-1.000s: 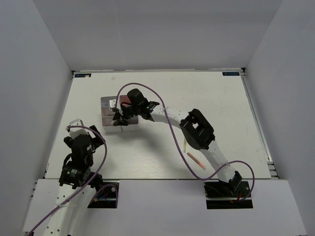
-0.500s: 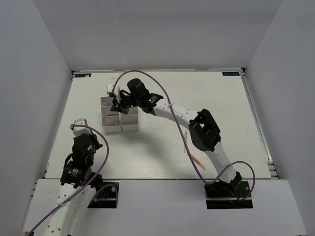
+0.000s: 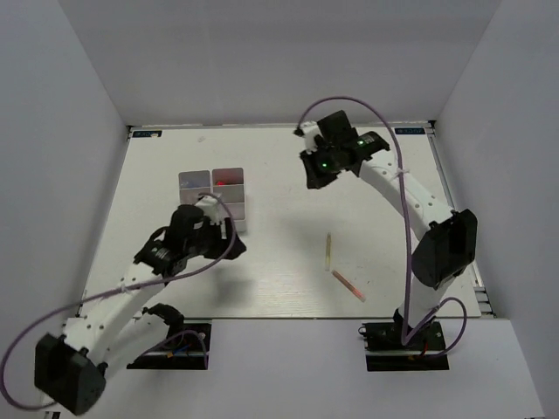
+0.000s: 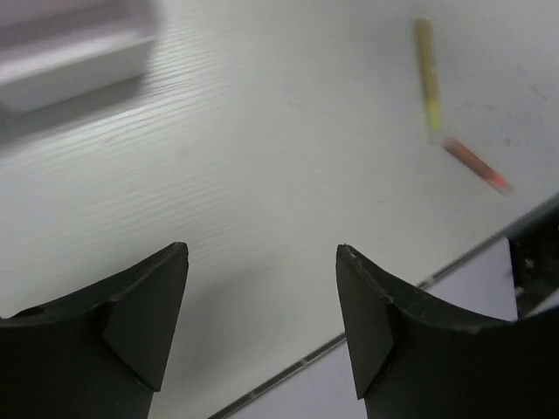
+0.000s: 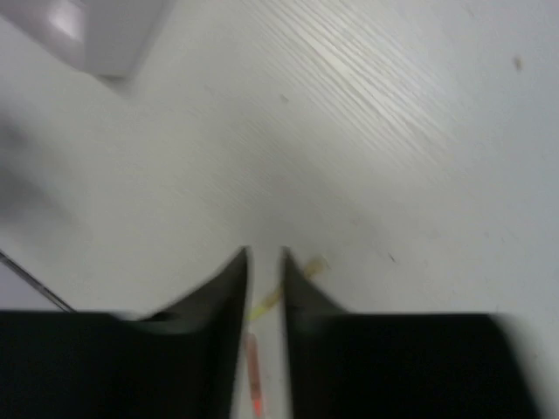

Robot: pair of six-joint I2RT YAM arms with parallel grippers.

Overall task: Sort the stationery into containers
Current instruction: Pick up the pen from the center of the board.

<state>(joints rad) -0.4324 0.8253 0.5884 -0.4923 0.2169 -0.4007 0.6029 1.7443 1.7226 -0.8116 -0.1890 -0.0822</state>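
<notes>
The white divided tray (image 3: 212, 177) stands left of centre; something blue and something red show in its far compartments. A yellowish pencil (image 3: 328, 251) and a pinkish pencil (image 3: 348, 285) lie on the table near the front right. They also show in the left wrist view, the yellowish pencil (image 4: 426, 74) and the pinkish pencil (image 4: 476, 164). My left gripper (image 3: 231, 243) is open and empty just in front of the tray; in its own view it (image 4: 262, 253) hangs over bare table. My right gripper (image 3: 311, 177) is high, right of the tray, its jaws nearly together (image 5: 265, 253) with nothing between them.
The tray's corner (image 4: 79, 52) shows at the upper left of the left wrist view, and blurred (image 5: 96, 35) in the right wrist view. The table's front edge (image 4: 367, 327) runs close beneath the left gripper. White walls enclose the table.
My right arm has swung from over the tray to the far right of it and risen. My left arm has reached from the near left corner to the tray's front.
</notes>
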